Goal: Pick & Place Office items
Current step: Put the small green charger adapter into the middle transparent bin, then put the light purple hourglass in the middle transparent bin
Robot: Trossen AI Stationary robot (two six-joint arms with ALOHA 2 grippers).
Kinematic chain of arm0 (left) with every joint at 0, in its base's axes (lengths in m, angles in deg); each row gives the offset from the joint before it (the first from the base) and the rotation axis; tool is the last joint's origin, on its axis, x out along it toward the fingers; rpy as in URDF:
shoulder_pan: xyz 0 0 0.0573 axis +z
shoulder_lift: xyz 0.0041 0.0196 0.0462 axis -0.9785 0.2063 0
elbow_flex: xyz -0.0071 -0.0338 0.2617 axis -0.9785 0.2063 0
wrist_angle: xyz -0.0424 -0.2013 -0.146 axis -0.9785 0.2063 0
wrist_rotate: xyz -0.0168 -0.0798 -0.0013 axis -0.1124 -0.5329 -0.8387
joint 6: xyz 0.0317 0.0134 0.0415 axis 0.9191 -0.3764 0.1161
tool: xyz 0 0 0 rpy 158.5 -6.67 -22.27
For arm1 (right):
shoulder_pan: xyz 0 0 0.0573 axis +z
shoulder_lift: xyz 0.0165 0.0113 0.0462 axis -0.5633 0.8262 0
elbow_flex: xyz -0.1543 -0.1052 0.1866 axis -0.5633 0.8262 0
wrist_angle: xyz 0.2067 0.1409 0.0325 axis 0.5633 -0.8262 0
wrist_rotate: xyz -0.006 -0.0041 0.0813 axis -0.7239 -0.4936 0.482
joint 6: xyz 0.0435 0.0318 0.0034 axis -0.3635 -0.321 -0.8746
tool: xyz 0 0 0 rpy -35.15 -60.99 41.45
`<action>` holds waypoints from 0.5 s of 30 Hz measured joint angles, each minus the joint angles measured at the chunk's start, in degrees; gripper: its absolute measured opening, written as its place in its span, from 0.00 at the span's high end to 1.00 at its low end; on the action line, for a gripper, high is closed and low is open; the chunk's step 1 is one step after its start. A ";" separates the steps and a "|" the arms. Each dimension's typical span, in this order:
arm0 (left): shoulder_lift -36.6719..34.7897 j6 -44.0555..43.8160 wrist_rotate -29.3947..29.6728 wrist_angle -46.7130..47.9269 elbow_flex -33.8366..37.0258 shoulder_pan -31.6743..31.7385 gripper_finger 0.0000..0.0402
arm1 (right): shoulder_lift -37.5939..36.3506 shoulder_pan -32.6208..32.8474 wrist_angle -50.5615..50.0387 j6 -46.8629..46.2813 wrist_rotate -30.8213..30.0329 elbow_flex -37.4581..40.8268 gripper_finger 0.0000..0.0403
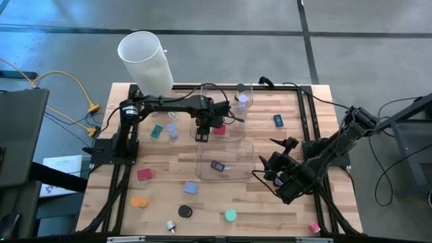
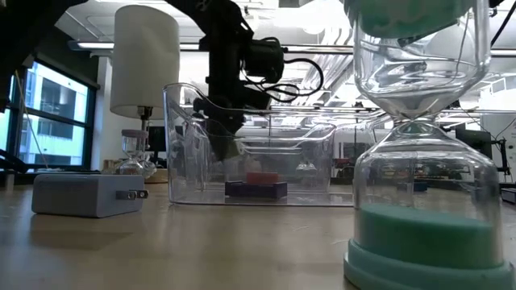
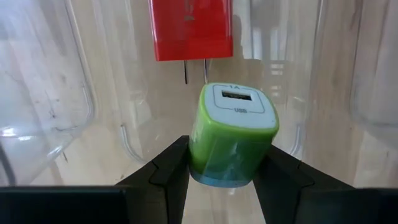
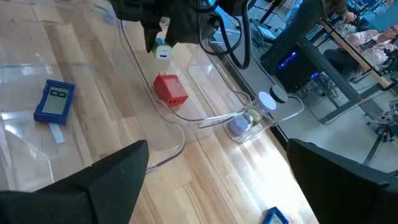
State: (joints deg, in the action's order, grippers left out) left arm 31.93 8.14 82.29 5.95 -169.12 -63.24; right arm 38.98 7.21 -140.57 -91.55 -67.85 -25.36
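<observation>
The counter (image 1: 270, 145) carries three clear bins and scattered office items. The left claw (image 1: 202, 133) reaches into the middle bin (image 1: 233, 131), pinching a green charger (image 3: 233, 134) between both fingers, above the bin floor. A red charger (image 4: 170, 89) lies in the same bin just beyond it. The near bin (image 1: 244, 167) holds a blue item (image 1: 217, 165). The right claw (image 1: 275, 162), fingers spread and holding nothing, waits beside the near bin.
</observation>
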 joint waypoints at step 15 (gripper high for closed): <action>0.00 -3.50 0.08 -1.33 0.00 -0.02 0.58 | 0.00 0.01 0.04 0.00 0.02 0.00 0.08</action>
State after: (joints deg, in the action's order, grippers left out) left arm 31.93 4.64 82.38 4.62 -169.12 -63.27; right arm 38.98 7.21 -140.53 -91.55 -67.82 -25.36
